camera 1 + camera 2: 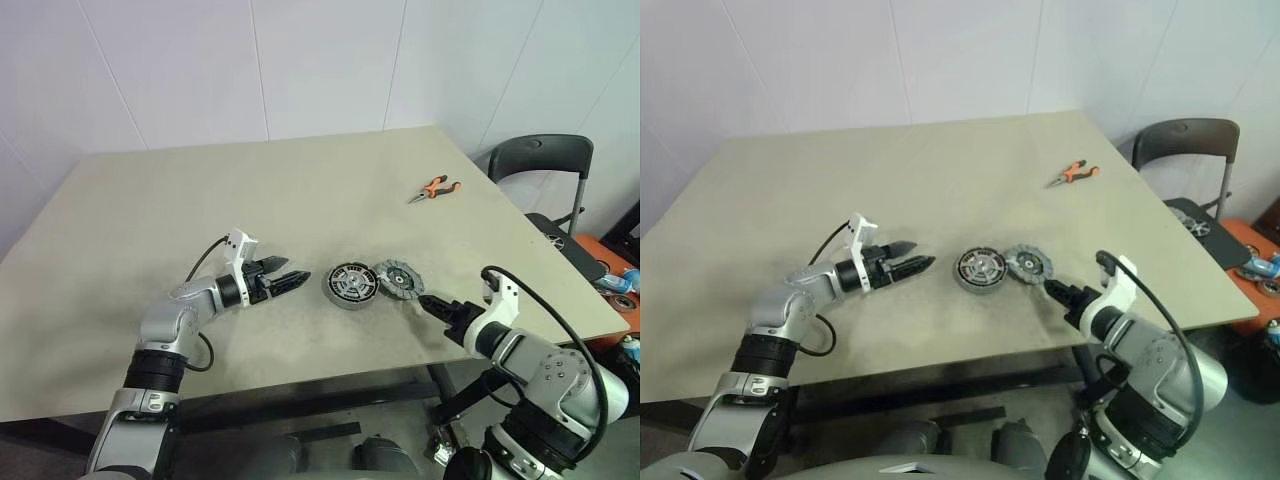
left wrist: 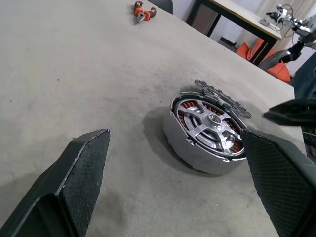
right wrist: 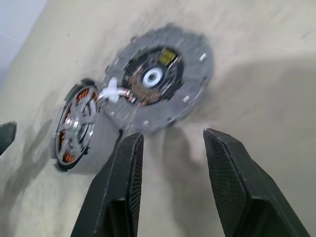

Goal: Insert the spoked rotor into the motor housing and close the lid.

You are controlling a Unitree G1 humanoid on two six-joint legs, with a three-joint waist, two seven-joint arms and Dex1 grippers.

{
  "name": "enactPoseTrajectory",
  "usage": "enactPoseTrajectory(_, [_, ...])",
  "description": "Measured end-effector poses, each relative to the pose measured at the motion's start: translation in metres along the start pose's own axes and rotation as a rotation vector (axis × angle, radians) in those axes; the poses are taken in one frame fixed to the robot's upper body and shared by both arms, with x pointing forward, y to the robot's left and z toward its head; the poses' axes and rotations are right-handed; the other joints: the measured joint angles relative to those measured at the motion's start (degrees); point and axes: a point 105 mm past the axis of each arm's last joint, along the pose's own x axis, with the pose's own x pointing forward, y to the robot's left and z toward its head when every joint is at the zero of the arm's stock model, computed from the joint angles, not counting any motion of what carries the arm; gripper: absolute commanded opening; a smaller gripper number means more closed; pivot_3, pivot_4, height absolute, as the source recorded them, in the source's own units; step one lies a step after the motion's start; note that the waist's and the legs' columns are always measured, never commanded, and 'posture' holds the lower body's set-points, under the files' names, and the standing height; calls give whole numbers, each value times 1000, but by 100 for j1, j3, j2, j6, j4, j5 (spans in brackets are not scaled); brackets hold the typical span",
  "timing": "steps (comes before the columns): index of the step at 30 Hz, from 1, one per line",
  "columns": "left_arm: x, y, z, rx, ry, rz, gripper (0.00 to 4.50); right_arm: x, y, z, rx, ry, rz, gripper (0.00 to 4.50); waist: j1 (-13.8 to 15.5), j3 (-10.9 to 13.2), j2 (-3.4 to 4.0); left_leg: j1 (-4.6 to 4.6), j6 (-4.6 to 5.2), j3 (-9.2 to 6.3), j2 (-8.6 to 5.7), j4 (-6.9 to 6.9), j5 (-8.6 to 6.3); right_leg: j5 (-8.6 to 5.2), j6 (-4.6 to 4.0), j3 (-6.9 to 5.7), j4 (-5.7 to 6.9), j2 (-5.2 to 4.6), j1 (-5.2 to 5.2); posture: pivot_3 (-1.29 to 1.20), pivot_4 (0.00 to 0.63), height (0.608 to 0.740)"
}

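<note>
From my head camera the motor housing sits near the front middle of the table, with the lid just beside it on my right, and orange-handled pliers lie well apart toward the far right corner, near a dark chair off the table's edge. My left wrist camera adds what the head view is too far off to give: the spoked rotor already lies seated in the housing, its silver spokes over the copper-orange windings, and the lid leans against the housing's far rim. My right wrist camera shows the lid's face, dark cut-outs around a bright centre, touching the housing at one edge. My left gripper is spread wide, empty, its tips aimed at the housing and just short of it. My right gripper is partly open, holds nothing and hovers near the lid without touching it.
</note>
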Motion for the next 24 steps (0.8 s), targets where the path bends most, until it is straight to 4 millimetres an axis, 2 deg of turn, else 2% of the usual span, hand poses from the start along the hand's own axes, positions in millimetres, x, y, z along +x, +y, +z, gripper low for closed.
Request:
enactPoseTrajectory(5, [-1,0,0,1,2,-7,4500,6,1,-11,49,16,-2,2011,-1,1,2,0,0,1,0,0,0,0,0,1,0,0,0,0,0,740])
enactPoseTrajectory(17, [-2,1,-1,1,6,-2,4500,10,-5,-3,126,-40,21,2011,-5,1,4,2,0,1,0,0,0,0,0,1,0,1,2,0,0,740])
enactPoseTrajectory(20, [-2,1,-1,3,7,-1,4500,11,3,7,163,-73,77,2011,-10,1,4,3,1,1,0,-1,0,0,0,1,0,2,1,0,0,740])
enactPoseTrajectory(22, [-2,1,-1,3,7,-1,4500,12,5,6,173,-64,89,2011,-8,0,5,2,0,1,1,-2,0,0,0,1,0,2,0,0,0,740])
enactPoseTrajectory(24, [-2,1,-1,5,8,0,4500,14,0,4,192,-54,59,2011,-6,0,5,2,1,1,0,-2,0,0,0,1,0,1,1,0,0,740])
